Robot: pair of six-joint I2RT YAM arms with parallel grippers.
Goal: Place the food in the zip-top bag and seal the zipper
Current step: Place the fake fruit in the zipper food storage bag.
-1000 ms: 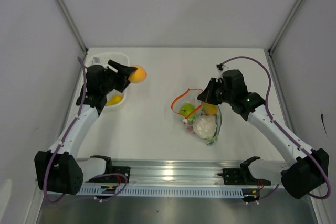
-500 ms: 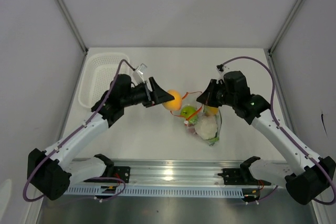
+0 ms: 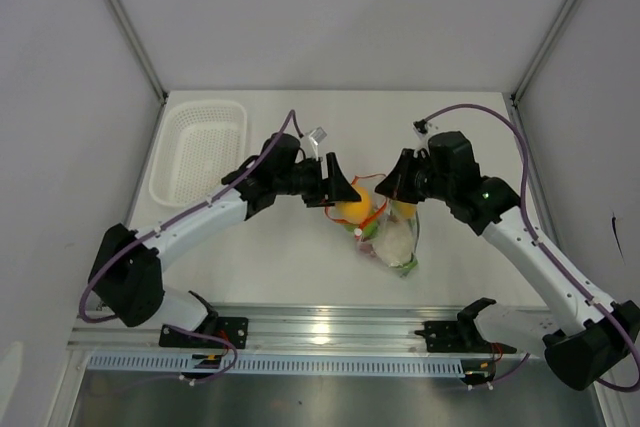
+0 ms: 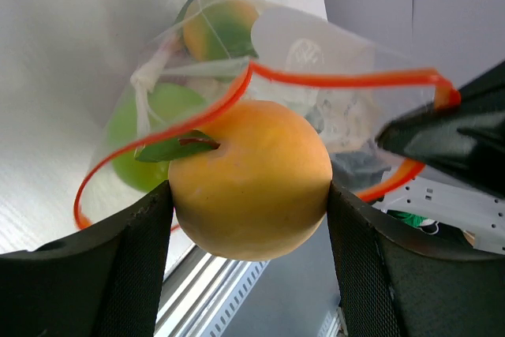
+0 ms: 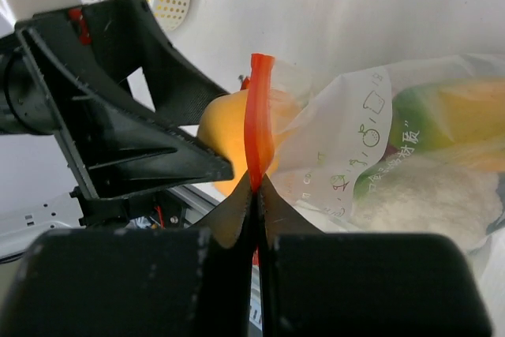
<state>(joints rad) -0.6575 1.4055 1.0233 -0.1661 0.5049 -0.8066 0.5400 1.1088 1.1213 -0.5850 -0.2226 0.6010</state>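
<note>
Left gripper (image 3: 342, 190), reaching in from 9 o'clock, is clamped on the yellow-orange fruit (image 4: 251, 187) and holds it right at the mouth of the zip-top bag (image 3: 397, 243), apparently so it can drop in beside the green apple (image 4: 146, 128). At the mouth's 2 o'clock, the right gripper (image 5: 257, 187) pinches the zipper (image 5: 257, 116) tight and lifts that edge, likely so the opening gapes.

The top camera looks down over the whole table (image 3: 290, 257), while the wrist cameras face each other, close across the mouth of the zip-top bag (image 4: 316, 45), both showing the yellow-orange fruit (image 4: 251, 179).
</note>
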